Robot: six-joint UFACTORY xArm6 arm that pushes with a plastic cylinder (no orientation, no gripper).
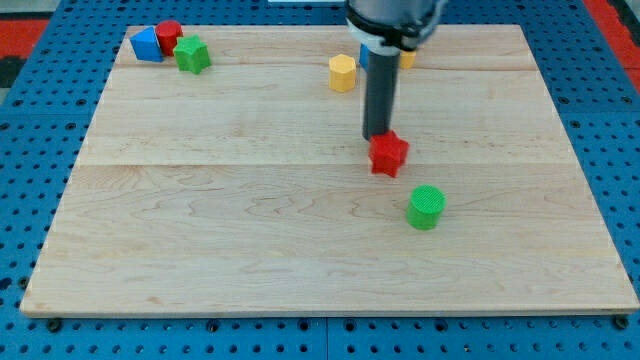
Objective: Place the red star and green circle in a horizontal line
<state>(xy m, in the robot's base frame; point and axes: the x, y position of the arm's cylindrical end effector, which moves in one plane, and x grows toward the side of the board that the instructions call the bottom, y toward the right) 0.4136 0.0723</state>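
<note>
The red star [389, 155] lies right of the board's centre. The green circle [426, 207] lies below it and a little to its right, a small gap apart. My tip [378, 136] is at the red star's upper left edge, touching it or nearly so. The dark rod rises from there to the view's top.
A yellow hexagon block [342, 73] sits near the top centre, and another yellow block [407, 59] is mostly hidden behind the rod. A blue block [146, 45], a red cylinder [168, 36] and a green block [192, 55] cluster at the top left. The wooden board [200, 220] has a blue pegboard around it.
</note>
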